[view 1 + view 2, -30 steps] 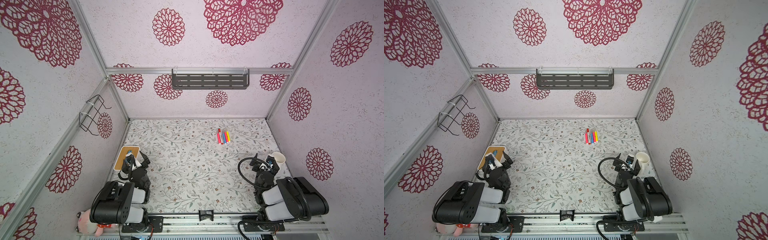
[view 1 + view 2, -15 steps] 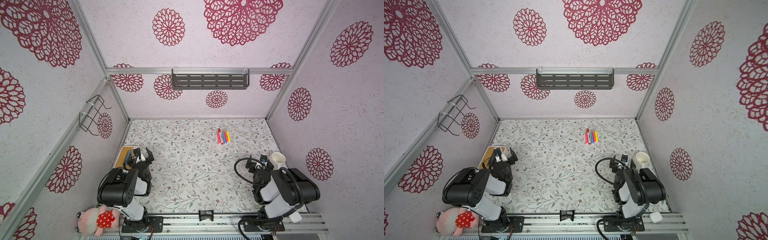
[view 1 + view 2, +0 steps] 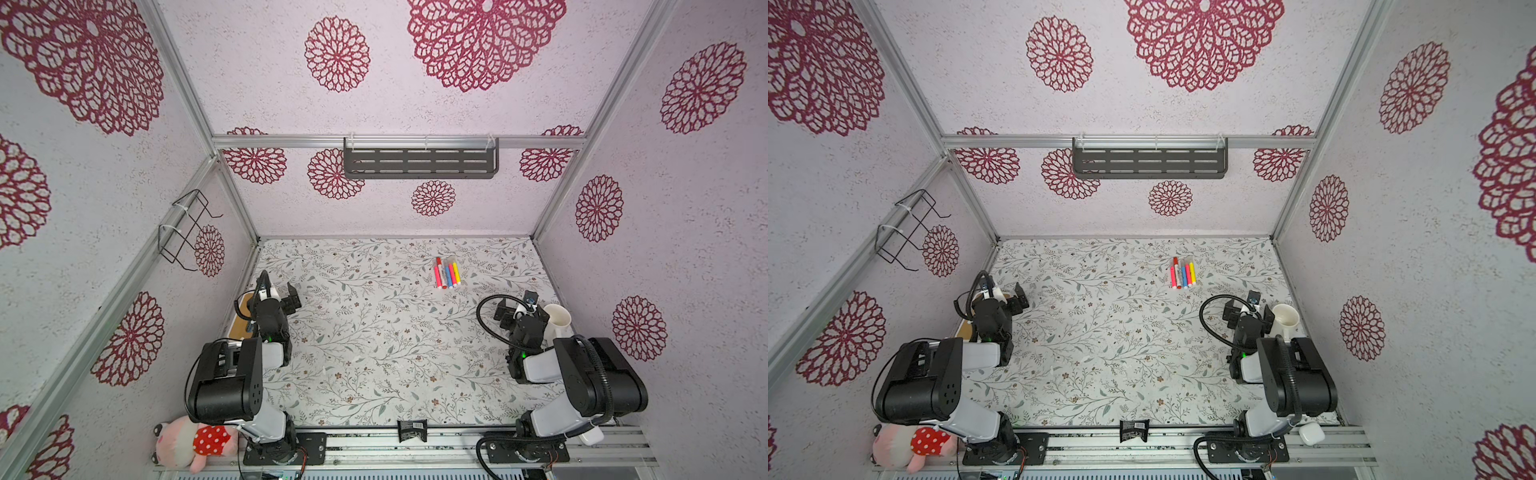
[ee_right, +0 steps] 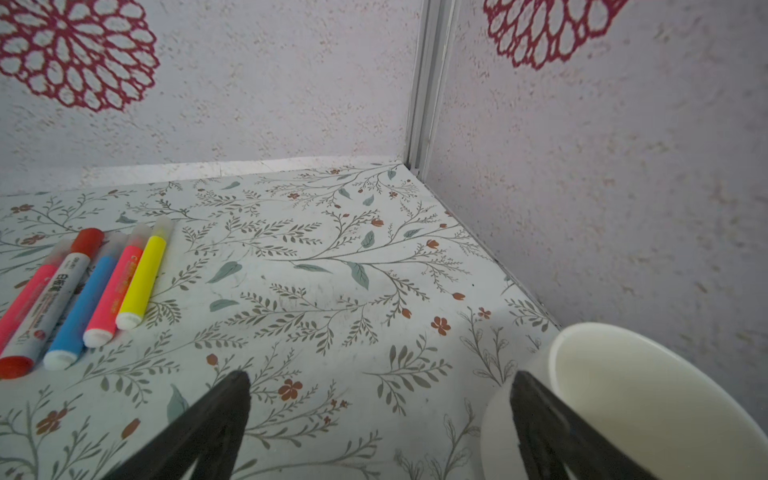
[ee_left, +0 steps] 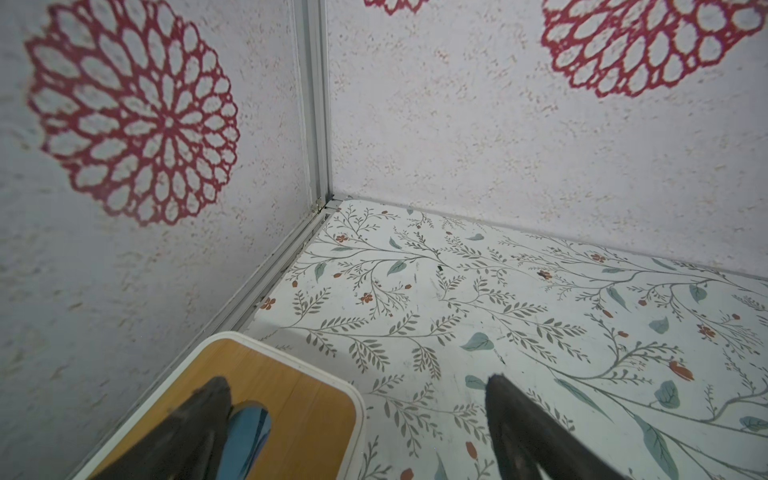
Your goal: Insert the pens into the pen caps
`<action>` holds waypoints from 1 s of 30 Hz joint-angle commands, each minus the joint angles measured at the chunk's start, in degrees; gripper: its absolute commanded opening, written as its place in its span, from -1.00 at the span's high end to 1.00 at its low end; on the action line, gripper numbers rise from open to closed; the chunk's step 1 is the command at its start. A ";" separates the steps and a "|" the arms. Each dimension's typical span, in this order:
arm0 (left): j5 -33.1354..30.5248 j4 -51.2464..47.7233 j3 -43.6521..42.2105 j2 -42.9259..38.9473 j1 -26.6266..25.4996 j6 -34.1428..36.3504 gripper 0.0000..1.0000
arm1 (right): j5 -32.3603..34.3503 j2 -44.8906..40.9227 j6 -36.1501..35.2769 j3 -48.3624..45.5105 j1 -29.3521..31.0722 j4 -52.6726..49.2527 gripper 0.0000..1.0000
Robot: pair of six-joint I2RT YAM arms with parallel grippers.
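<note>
Several pens (image 3: pixel 446 273) (image 3: pixel 1182 273) lie side by side at the back of the floral table, right of centre. In the right wrist view the pens (image 4: pixel 83 291) show pink, white, blue, pink and yellow barrels. The pen caps sit at their far ends, a red one (image 4: pixel 87 240) and translucent ones (image 4: pixel 163 226); I cannot tell whether they are pushed on. My left gripper (image 3: pixel 278 286) (image 3: pixel 1003 291) (image 5: pixel 355 384) stands open and empty at the left edge. My right gripper (image 3: pixel 519 311) (image 3: pixel 1250 311) (image 4: pixel 380 380) stands open and empty, well short of the pens.
A white mug (image 3: pixel 559 320) (image 4: pixel 623 395) stands right beside one right finger. A wooden tray (image 3: pixel 241 326) (image 5: pixel 270 395) with a blue thing (image 5: pixel 249 428) lies under the left gripper. A plush toy (image 3: pixel 191 440) and a small black packet (image 3: pixel 411 430) sit at the front rail.
Both arms have lowered the grippers slightly and carried them a little further onto the table. The plush toy has come further into view. Both grippers stay open.
</note>
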 commanded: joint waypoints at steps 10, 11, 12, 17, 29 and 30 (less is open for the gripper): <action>4.38 -3.49 -0.25 -1.02 0.07 -0.65 -0.95 | 1.64 -1.58 2.58 -1.51 -0.04 2.44 -0.98; 4.25 -3.51 -0.26 -1.07 -0.07 -0.56 -0.95 | 1.64 -1.50 2.67 -1.40 -0.05 2.28 -0.98; 4.02 -3.51 -0.29 -1.07 -0.18 -0.47 -0.95 | 1.59 -1.49 2.66 -1.16 -0.06 1.87 -0.98; 3.94 -4.22 0.23 -0.72 -0.18 -0.63 -0.95 | 1.71 -1.40 2.52 -0.51 -0.07 0.78 -0.98; 3.85 -3.49 -0.24 -1.06 -0.13 -0.55 -0.95 | 1.50 -1.50 2.00 -0.68 0.20 1.13 -0.98; 3.85 -3.49 -0.30 -1.07 -0.15 -0.55 -0.95 | 1.51 -1.49 2.00 -0.75 0.20 1.17 -0.98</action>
